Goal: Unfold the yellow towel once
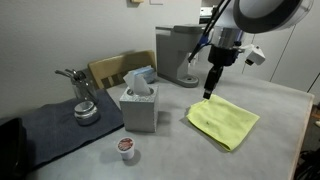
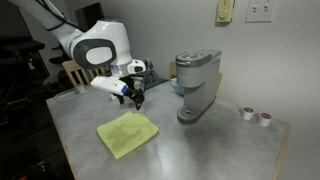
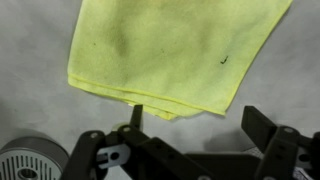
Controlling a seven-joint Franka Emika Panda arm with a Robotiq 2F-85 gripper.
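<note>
Wrist view: thin, soft, folded yellow towel [image 3: 170, 50]

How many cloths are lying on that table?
2. The yellow towel lies beside the tissue box; a dark grey cloth mat lies on the box's other side, under a metal object. Others might be hidden behind the coffee machine.

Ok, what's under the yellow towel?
The yellow towel lies flat on the grey table; its folded edge shows stacked layers in the wrist view. Anything beneath is covered.
</note>
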